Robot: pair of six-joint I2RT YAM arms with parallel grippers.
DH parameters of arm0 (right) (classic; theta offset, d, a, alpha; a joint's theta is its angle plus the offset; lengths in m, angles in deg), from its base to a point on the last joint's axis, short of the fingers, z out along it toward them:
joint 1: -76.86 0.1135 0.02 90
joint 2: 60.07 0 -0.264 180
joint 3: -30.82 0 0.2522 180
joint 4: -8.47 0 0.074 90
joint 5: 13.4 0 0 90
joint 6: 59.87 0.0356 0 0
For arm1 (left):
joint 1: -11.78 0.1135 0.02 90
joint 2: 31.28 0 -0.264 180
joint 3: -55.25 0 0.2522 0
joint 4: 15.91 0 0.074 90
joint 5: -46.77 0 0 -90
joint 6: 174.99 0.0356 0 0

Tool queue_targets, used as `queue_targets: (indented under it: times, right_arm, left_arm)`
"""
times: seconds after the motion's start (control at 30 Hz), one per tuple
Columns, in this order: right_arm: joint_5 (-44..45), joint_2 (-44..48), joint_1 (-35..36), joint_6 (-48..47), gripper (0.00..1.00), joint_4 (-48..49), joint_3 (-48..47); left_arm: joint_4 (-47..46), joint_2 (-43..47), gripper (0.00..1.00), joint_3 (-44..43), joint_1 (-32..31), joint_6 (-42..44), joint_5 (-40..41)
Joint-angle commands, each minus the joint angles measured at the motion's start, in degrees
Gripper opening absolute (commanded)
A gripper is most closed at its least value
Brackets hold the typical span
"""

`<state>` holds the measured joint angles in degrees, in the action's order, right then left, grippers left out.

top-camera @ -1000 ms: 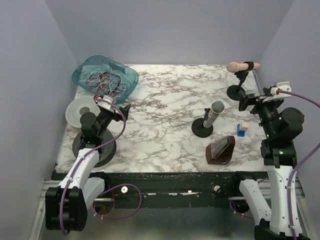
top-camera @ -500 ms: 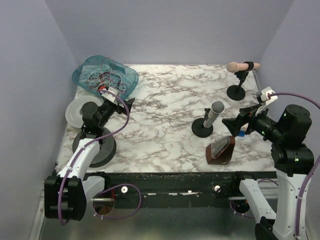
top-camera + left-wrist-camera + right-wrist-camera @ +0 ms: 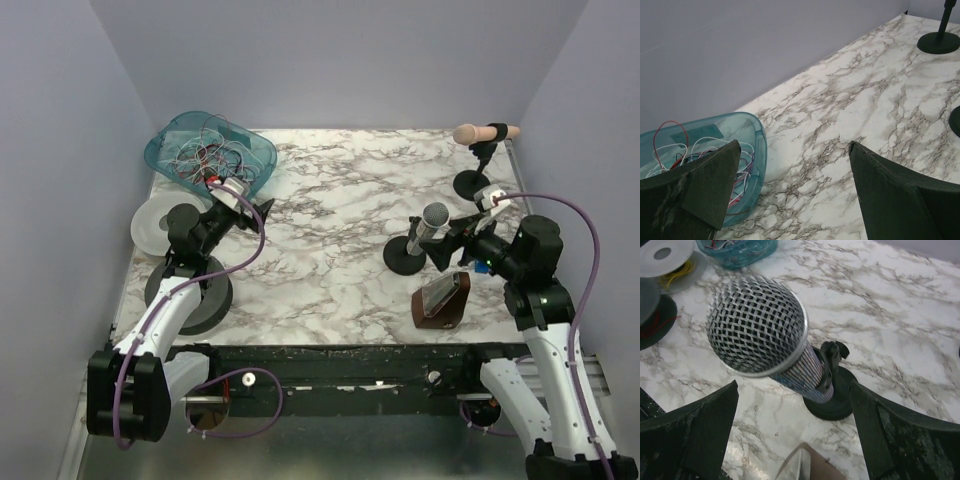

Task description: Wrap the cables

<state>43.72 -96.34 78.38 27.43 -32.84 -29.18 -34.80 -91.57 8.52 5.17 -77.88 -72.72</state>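
At the far-left corner of the table [image 3: 340,190], the cables [image 3: 208,155] are seen piled in the teal basket [image 3: 160,152] w/ the left gripper [image 3: 262,208] (wide open, empty) edged closer but just short, while the right gripper [image 3: 447,247], also spread & empty, was swung in twd the mic [image 3: 432,218], so nothing's grasped yet.

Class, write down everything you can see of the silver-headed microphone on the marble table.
The microphone has a rounded silver wire-mesh head with a metal band, and a finer grey mesh body. It leans tilted, head up, held by a black clip on a stand with a round black base. The stand rests on the marble table, right of centre. The right gripper faces it, jaws open and apart from it.
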Motion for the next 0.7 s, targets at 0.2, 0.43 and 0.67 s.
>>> queue_targets:
  times: [0.2,0.43,0.67]
  right_arm:
    - [1.1,-10.7,6.7,-2.0,0.93,26.6,3.9]
    - [-1.7,-12.9,6.7,-7.2,0.27,30.2,1.7]
    - [13.4,-16.5,6.0,-10.3,0.01,32.4,-2.3]
  left_arm:
    - [1.4,1.1,0.99,-0.9,-0.2,4.8,0.1]
    - [1.6,1.2,0.99,-0.1,-0.2,5.3,0.8]
    - [0.7,0.7,0.99,-0.1,-0.2,6.2,0.8]
